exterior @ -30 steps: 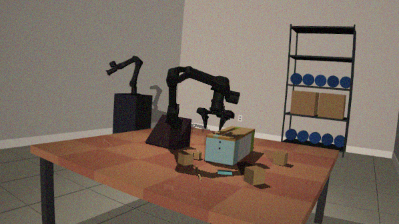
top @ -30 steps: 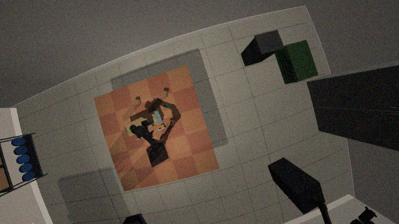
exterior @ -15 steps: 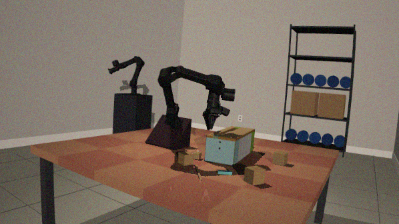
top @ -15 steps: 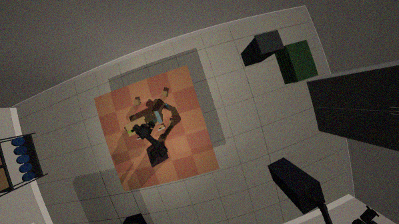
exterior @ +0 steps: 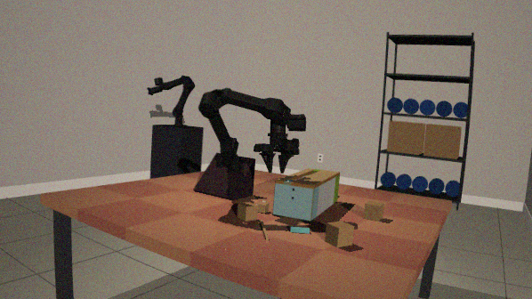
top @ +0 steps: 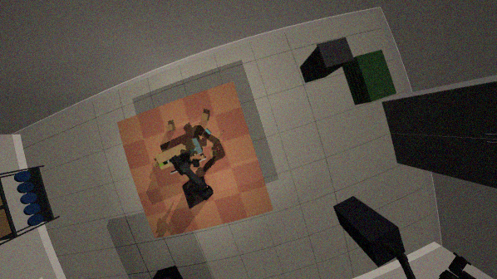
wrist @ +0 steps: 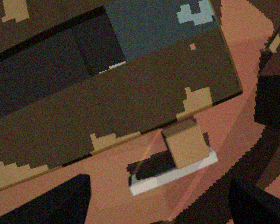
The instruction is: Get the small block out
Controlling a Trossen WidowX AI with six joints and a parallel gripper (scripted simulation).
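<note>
Plain walls, grey tiled floor, black shelf rack [exterior: 385, 82] back right with blue discs and cartons on it. Desk [top: 245, 184] [exterior: 169, 238] has an orange-and-red checkered top. Box [top: 171, 154] [exterior: 294, 202] [wrist: 156, 102] is upright on it, pale blue end facing near, green at the far end. Small block [exterior: 263, 206] [wrist: 187, 144] is out of the box, down at desk level on its left side, right by a white strip [top: 203, 159] [wrist: 201, 163]; can't tell if they touch. Top view's too cluttered to pick the block out. My jaws [top: 179, 160] [exterior: 276, 172] are partly open, a bit over halfway, nothing in them, pointing down above the desk. In the wrist view the block shows between the two fingers but lies beyond the tips, not gripped. Larger wooden cube [exterior: 246, 211] just left of the block, nearer. Two more cubes: one near right [exterior: 339, 234], one further right [exterior: 374, 211]. Flat teal piece [top: 208, 132] [exterior: 300, 230] lies in front of the box, thin stick [exterior: 265, 231] to its left.
</note>
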